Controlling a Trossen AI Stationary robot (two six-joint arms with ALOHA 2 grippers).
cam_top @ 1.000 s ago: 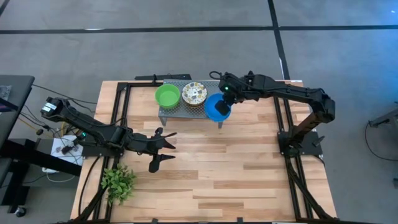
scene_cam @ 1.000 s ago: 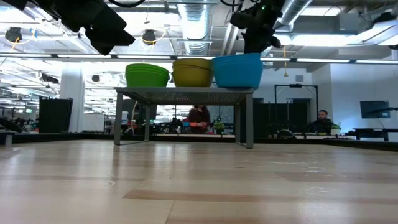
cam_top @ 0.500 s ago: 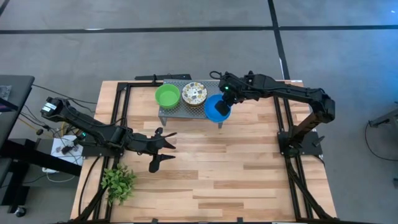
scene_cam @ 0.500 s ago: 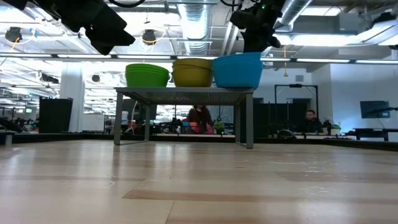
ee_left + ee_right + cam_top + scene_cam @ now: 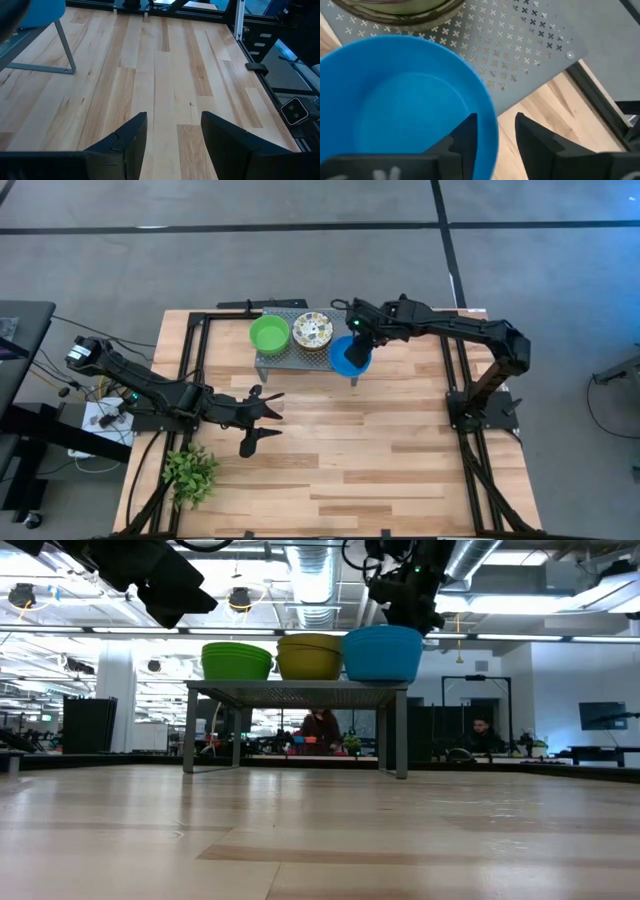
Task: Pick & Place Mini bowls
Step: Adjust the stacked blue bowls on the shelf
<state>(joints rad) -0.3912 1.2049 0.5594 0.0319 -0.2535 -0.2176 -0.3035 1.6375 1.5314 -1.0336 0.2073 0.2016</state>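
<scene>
- A grey perforated metal rack [image 5: 285, 358] stands near the far edge of the wooden table [image 5: 380, 450], raised on thin legs.
- Three stacks of mini bowls sit in a row on the rack: the green bowls [image 5: 269, 334] at one end, the white patterned bowls [image 5: 312, 332] in the middle, and the blue bowl [image 5: 347, 355] at the end nearest the right arm, overhanging the rack's corner.
- In the low view the green bowls [image 5: 237, 660], the patterned stack [image 5: 310, 656] and the blue bowl [image 5: 382, 652] stand side by side on the rack top [image 5: 297, 688], each touching its neighbour.
- The right gripper [image 5: 360, 330] is at the blue bowl's far rim; in the right wrist view its fingers [image 5: 470, 137] straddle the rim of the blue bowl [image 5: 395, 100], one inside and one outside, narrowly parted, with the rim between them.
- The left gripper [image 5: 262, 418] waits above bare table well in front of the rack, its fingers [image 5: 222, 135] about half open with nothing between them.
- A small leafy plant [image 5: 191, 474] sits at the table's near left corner.
- In the low view, people show in the room far behind the table.
</scene>
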